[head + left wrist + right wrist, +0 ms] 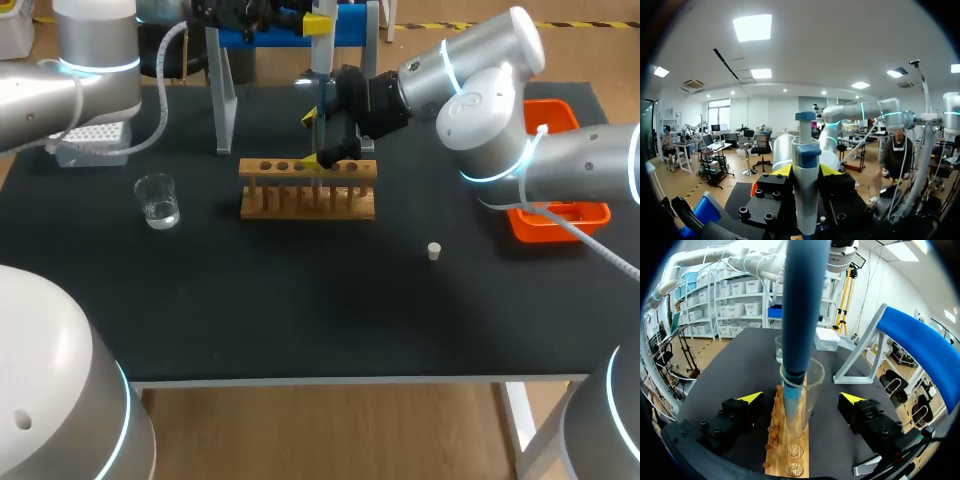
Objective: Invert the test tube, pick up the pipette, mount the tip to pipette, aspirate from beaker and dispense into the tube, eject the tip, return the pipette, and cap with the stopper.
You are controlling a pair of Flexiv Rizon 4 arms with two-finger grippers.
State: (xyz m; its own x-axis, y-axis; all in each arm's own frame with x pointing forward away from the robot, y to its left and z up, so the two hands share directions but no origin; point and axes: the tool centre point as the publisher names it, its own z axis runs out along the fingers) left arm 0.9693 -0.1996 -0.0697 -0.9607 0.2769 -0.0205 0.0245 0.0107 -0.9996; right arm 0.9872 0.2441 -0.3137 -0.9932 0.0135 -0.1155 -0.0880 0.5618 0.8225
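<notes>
1. The desk (300, 310) has a flat black top with a pale front edge.
2. A wooden rack (300, 200) stands near the middle of the desk, its row of holes running left to right in the head view.
3. A glass test tube (807, 390) stands upright, mouth up, in a hole near the middle of the rack.
4. The left gripper (805, 171) is closed on the pipette (805, 200). Its two yellow tips press the grey and blue body from both sides, just under the blue head.
5. The pipette hangs straight down over the rack. In the right wrist view its blue shaft (800, 305) ends at the tube's mouth, and the pale tip on its end reaches inside the glass.
6. The right gripper (801, 398) is wide open. One yellow tip stands on each side of the tube, and both are well apart from it.
7. A beaker (158, 200) with a little clear liquid sits on the desk to the left of the rack, apart from it.
8. A small white stopper (434, 251) lies alone on the black top, in front of the rack and to its right.
9. A white tip box (90, 138) sits at the far left, partly under the left arm.
10. A stand with a blue bar (285, 35) on pale legs rises behind the rack.
11. An orange bin (555, 225) sits at the right edge, partly behind the right arm.
</notes>
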